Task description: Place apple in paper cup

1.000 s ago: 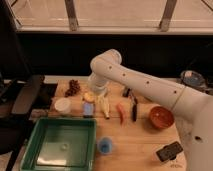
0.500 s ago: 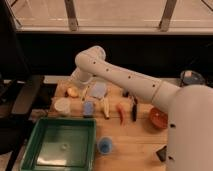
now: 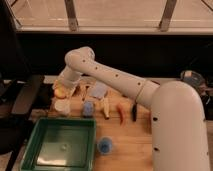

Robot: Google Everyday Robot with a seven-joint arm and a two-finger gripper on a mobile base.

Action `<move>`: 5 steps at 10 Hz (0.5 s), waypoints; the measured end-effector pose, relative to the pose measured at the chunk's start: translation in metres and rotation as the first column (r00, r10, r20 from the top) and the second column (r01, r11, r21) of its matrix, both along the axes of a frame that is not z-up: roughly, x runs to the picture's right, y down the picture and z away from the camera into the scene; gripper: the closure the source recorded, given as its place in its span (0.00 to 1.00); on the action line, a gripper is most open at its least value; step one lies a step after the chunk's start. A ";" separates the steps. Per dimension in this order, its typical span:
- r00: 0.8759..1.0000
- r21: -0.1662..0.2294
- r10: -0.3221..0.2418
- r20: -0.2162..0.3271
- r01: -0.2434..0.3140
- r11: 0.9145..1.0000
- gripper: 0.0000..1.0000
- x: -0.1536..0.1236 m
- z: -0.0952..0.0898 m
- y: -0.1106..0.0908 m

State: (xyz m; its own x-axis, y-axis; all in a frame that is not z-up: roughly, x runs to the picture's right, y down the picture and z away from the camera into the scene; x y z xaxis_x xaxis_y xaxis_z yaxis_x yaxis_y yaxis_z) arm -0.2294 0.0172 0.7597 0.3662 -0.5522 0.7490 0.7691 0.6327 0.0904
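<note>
A green tray (image 3: pixel 62 145) sits at the bench's (image 3: pixel 130 145) front left. Behind it stands the paper cup (image 3: pixel 63 106), with the apple (image 3: pixel 60 92) just above it at the end effector (image 3: pixel 62 89); whether the fingers grip it or how wide they stand, I cannot tell. Compared with half a second ago, the arm (image 3: pixel 115 80) has swung further left, bringing the apple over the cup. To the right lie a banana (image 3: pixel 105 107) and a red pepper (image 3: pixel 120 113).

green tray (image 3: pixel 47 131), blue cup (image 3: pixel 104 145), maybe pepper (image 3: pixel 121 114)

Dim, soft blur; bright upper band
</note>
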 end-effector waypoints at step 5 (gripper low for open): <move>0.999 -0.076 -0.005 0.036 0.008 0.997 0.35 0.000 0.008 0.018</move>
State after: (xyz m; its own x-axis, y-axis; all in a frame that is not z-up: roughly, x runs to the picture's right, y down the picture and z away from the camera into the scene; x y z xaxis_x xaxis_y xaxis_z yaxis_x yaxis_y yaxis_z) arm -0.2296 0.0355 0.7681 0.3346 -0.4951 0.8018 0.7705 0.6337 0.0697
